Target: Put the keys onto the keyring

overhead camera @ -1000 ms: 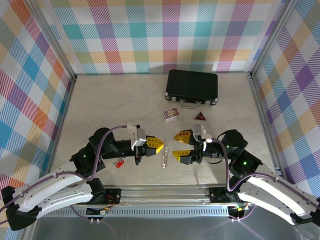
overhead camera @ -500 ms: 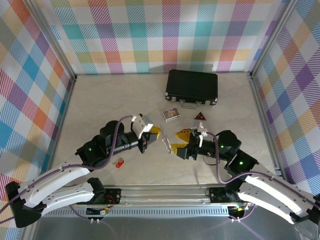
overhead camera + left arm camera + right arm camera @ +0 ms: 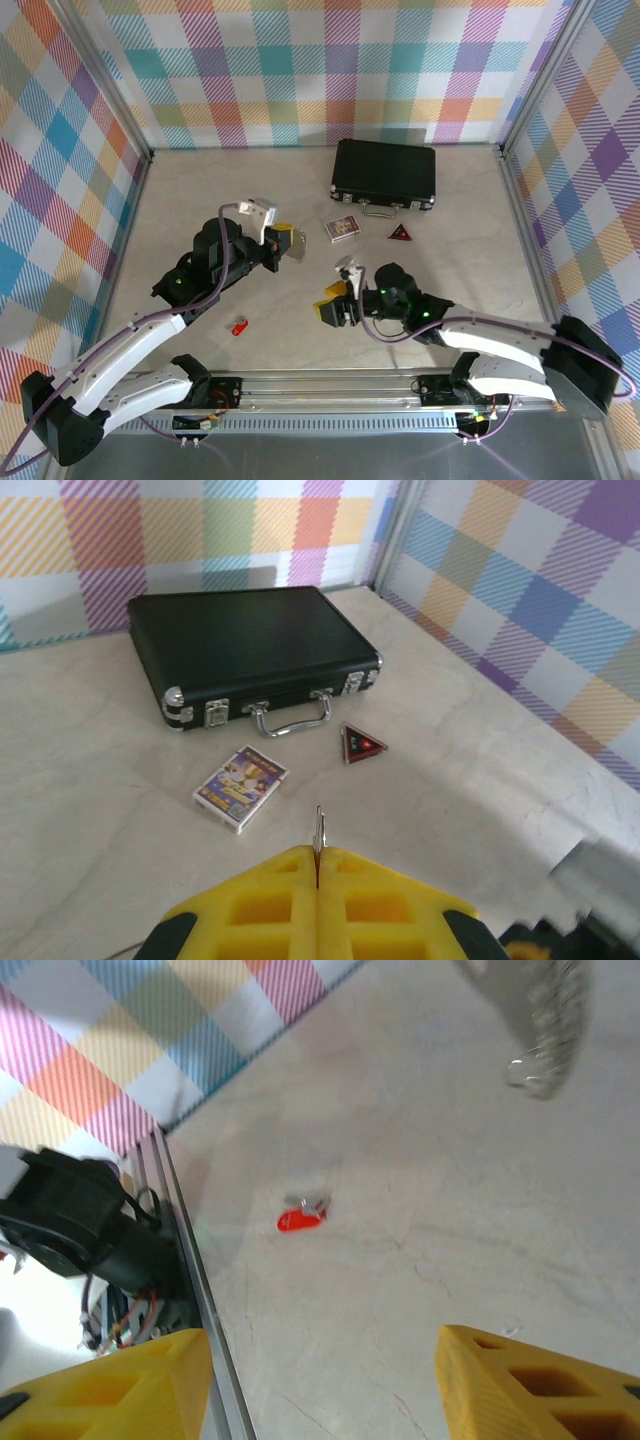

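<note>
Key (image 3: 239, 327), red head with a short silver shank: lies flat on the table (image 3: 190, 200) near the front rail, left of centre, well apart from both grippers. Nothing touches it.

Keyring (image 3: 319, 830): seen edge-on as a thin metal sliver, pinched between the yellow fingers (image 3: 260, 900) of the left gripper (image 3: 285, 243). The jaws are pressed together on it. In the right wrist view a blurred silver loop with a bumpy edge hangs at the top, off the table.

Right gripper (image 3: 335, 300): low over the table, pointing left, yellow fingers spread wide with nothing between them. The key lies ahead of it.

Further back: black case (image 3: 384, 173), card box (image 3: 343, 229), dark red triangle (image 3: 400, 233).
</note>
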Motion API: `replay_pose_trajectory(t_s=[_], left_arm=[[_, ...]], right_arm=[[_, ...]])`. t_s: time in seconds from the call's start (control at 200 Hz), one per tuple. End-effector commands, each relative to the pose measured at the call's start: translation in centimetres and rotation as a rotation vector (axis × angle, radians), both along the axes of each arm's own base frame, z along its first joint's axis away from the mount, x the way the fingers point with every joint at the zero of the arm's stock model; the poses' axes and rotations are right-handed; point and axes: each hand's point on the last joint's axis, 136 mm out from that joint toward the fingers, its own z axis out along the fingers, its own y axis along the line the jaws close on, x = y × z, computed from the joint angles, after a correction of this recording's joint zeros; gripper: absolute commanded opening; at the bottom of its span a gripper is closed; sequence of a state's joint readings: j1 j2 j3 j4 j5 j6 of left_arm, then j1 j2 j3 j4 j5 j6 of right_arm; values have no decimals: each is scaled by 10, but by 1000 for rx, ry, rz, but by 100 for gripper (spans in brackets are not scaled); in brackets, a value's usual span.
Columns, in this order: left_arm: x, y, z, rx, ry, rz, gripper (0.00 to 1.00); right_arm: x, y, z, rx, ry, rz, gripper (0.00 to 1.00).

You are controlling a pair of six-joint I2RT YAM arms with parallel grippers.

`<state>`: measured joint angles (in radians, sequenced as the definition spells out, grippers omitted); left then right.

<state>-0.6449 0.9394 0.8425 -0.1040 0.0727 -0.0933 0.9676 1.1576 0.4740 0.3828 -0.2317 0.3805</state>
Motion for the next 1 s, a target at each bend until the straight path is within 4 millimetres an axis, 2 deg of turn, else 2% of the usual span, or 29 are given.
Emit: replay_pose_trajectory(t_s=[0.0, 0.12, 0.235, 0.395, 0.535, 0.7, 0.995], left_arm=[[5, 6, 19, -60, -36, 23, 0], [7, 13, 21, -77, -21, 19, 0], [5, 21, 30, -137, -12, -1, 0], [3, 28, 37, -145, 5, -7, 0], [2, 34, 46, -181, 4, -9, 0], [0, 40, 56, -227, -1, -20, 0], [-9, 50, 69, -287, -27, -39, 0]], right_arm=[[6, 26, 15, 52, -29, 15, 59], [1, 53, 2, 43, -25, 75, 58], [-2, 82, -12, 32, -19, 165, 52], [-2, 113, -40, -9, -55, 263, 53], [2, 136, -53, -36, -57, 326, 55], [2, 151, -70, -99, -51, 378, 57], [-11, 168, -95, -172, -38, 522, 55]])
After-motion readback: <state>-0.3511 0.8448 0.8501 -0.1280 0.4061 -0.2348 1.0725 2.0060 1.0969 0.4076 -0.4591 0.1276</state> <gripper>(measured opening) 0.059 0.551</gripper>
